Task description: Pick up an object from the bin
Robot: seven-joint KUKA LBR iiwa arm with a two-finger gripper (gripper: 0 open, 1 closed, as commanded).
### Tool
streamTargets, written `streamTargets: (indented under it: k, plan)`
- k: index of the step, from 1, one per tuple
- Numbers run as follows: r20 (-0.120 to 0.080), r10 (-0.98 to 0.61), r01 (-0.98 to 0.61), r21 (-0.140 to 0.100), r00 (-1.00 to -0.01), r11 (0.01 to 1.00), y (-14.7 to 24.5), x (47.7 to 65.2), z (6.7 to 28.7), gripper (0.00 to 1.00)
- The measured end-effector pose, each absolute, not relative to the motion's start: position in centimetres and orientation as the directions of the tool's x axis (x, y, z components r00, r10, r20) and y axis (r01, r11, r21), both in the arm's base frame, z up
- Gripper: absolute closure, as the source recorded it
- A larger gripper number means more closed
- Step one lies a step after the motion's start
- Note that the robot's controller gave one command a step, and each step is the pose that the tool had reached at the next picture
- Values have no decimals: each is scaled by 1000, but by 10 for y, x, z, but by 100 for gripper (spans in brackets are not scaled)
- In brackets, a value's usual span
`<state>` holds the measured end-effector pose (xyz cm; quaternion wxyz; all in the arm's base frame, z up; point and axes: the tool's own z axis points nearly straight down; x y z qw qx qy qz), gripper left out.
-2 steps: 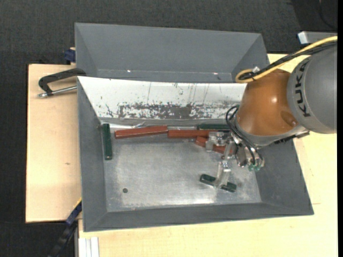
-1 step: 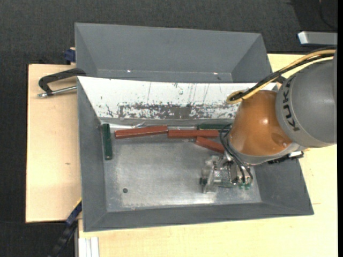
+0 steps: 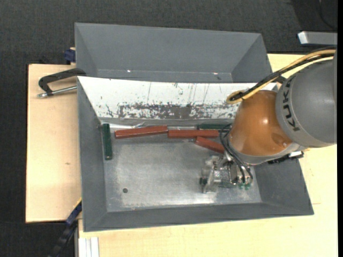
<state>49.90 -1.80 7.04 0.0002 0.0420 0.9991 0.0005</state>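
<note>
Grey metal bin, arm with orange wrist cover reaching in from the right. Along the back edge of the floor: long red-brown bar, second red-brown bar end-on to it, dark green bar just behind, short red-brown bar tilted just in front; another dark green bar lying front-to-back at far left. Gripper low over the right front of the floor, nearest the short red-brown bar but apart from it; wide, narrow or holding something: cannot tell.

Green bar by view-L wall, red bar along back, dark speck front-L.
</note>
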Motion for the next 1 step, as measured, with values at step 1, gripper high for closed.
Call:
streamTargets:
  k: [1]
  plan:
    - [-4, 12, 12, 0, -1000, 1000, -35, 507, 277, 100]
